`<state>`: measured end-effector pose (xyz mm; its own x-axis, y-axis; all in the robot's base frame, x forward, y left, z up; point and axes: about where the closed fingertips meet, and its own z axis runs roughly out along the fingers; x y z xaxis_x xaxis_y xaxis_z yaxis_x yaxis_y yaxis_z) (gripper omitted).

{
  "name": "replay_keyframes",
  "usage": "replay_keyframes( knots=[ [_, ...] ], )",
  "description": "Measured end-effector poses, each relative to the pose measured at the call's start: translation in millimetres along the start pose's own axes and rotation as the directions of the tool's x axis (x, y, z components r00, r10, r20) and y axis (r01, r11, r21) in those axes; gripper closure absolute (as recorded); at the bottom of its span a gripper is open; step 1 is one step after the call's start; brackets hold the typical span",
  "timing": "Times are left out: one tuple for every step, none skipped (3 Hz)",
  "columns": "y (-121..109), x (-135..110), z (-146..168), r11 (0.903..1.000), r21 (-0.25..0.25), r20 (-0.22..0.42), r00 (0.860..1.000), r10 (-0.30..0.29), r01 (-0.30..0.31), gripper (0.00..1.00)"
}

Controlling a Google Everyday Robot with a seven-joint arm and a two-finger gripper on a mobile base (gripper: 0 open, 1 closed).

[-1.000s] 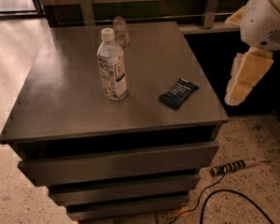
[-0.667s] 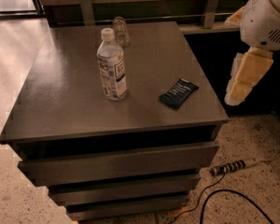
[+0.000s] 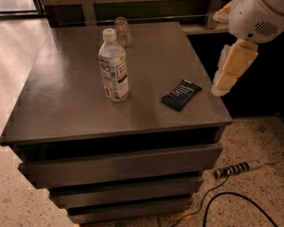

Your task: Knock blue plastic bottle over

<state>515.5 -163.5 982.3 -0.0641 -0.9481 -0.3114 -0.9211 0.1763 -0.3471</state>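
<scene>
The blue plastic bottle (image 3: 113, 66) stands upright near the middle of the dark cabinet top (image 3: 61, 93). It is clear, with a white cap and a white printed label. My gripper (image 3: 231, 67) hangs at the right edge of the cabinet, cream-coloured, below the white arm housing (image 3: 262, 8). It is well to the right of the bottle and apart from it, holding nothing that I can see.
A small clear glass jar (image 3: 122, 31) stands behind the bottle near the back edge. A dark flat packet (image 3: 181, 94) lies between the bottle and the gripper. Drawers are below the top. A cable and a striped tool (image 3: 232, 169) lie on the speckled floor at the right.
</scene>
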Motion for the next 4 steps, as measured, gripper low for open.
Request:
replay_keyframes(
  knots=[
    [-18.7, -38.5, 28.1, 0.9996, -0.016, 0.117, 0.993, -0.02, 0.022, 0.0],
    [-32.2, -74.4, 53.3, 0.9991, -0.038, 0.26, 0.965, -0.009, 0.019, 0.0],
    [-37.6, -106.6, 79.1, 0.9966, -0.082, 0.397, 0.918, 0.02, 0.014, 0.0],
    [-37.4, -136.8, 102.7, 0.9902, -0.137, 0.506, 0.861, 0.045, 0.028, 0.0]
  ],
)
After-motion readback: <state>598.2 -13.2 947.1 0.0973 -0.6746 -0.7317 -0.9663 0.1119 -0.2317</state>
